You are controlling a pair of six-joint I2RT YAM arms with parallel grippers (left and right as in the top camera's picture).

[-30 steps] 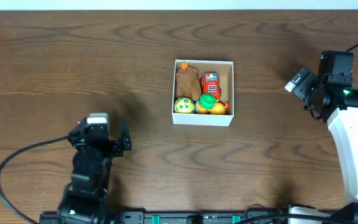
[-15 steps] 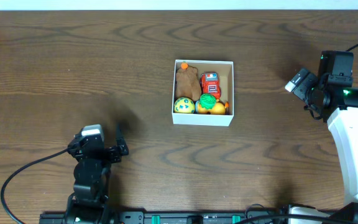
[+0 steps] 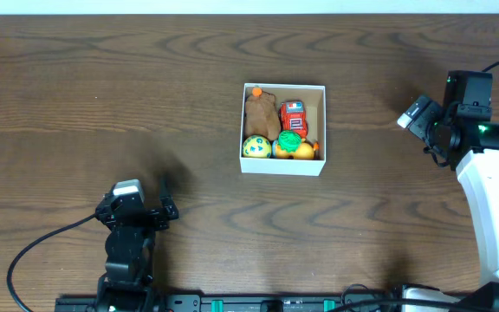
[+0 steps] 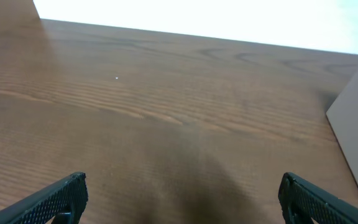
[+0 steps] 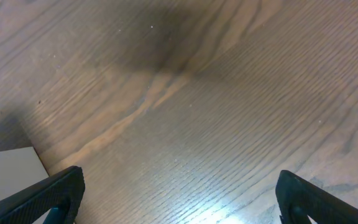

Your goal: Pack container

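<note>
Container (image 3: 282, 167) mostly out of frame in both wrist views

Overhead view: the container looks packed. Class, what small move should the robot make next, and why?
Probably just tuck the left arm in to its rest pose and stop. The toys all sit inside the container, and none shows outside it. The left claw and the right claw are both open, hold nothing and are well away from the container.
</note>
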